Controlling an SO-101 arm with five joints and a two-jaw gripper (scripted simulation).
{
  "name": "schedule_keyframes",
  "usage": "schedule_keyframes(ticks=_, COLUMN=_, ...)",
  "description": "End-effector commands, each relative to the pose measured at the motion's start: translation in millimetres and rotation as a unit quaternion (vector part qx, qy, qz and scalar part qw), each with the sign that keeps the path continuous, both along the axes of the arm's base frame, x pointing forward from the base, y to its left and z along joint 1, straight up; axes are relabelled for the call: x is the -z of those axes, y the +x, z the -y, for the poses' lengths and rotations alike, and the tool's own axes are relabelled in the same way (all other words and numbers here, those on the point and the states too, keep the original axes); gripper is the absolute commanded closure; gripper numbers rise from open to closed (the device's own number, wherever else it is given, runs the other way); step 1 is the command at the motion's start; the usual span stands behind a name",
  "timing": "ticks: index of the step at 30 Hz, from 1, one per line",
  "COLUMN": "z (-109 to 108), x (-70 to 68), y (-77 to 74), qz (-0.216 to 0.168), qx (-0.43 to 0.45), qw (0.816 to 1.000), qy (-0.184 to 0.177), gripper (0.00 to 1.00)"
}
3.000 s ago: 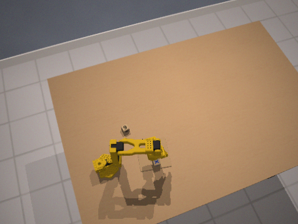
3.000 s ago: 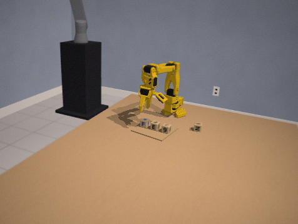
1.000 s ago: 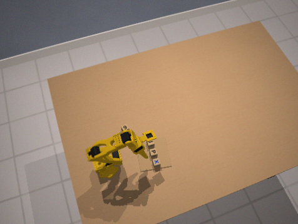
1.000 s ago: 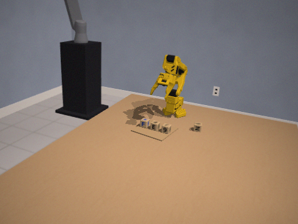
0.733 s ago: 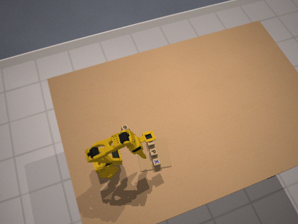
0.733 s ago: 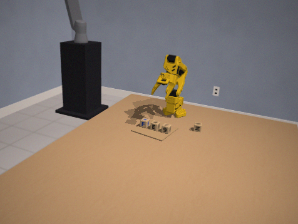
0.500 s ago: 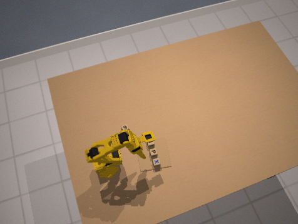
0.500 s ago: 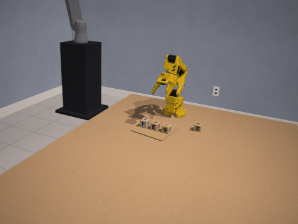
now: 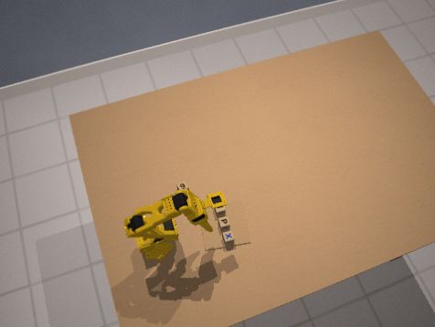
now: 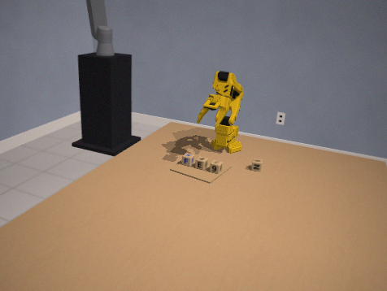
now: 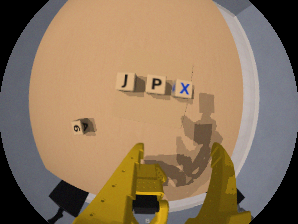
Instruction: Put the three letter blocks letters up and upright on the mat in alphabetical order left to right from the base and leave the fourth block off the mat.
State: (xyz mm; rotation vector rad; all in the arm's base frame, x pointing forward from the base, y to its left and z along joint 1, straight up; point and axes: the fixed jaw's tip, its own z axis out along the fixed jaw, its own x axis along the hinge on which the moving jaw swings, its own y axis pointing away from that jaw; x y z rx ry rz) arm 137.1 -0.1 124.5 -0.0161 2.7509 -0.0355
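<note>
- Keeping the gripper (image 9: pixel 206 225) (image 10: pixel 209 122) (image 11: pixel 178 145) above the table, its fingers spread with nothing between them, gives the row room; I judge the releasing done.
- From the base side, I read the J block (image 9: pixel 220 211) (image 10: pixel 215 167) (image 11: pixel 126 81), P block (image 9: pixel 223 222) (image 10: pixel 201 163) (image 11: pixel 156 84) and X block (image 9: pixel 228 237) (image 10: pixel 188 159) (image 11: pixel 184 89) left to right, upright, which answers the alphabetical rule.
- All three sit on the mat (image 9: pixel 242 228) (image 10: pixel 210 178) (image 11: pixel 150 111), near one another, presumably to satisfy the spacing limit; the line bends only slightly, within tolerance by my eye.
- X lies nearest a mat edge, so I'd check its footing before calling it fully on.
- The fourth block (image 9: pixel 182 186) (image 10: pixel 256 165) (image 11: pixel 78 127) rests well off the mat, as required.
- I'd leave everything alone now; another nudge could only spoil the line.
</note>
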Motion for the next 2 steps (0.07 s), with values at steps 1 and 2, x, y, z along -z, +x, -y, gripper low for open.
schedule_keyframes(ticks=1, z=-0.5, x=-6.3, y=2.0, qz=0.020, qx=0.000, qw=1.000, qy=0.000, gripper=0.64)
schedule_keyframes(ticks=2, z=-0.5, x=-6.3, y=2.0, qz=0.020, qx=0.000, qw=1.000, qy=0.000, gripper=0.64)
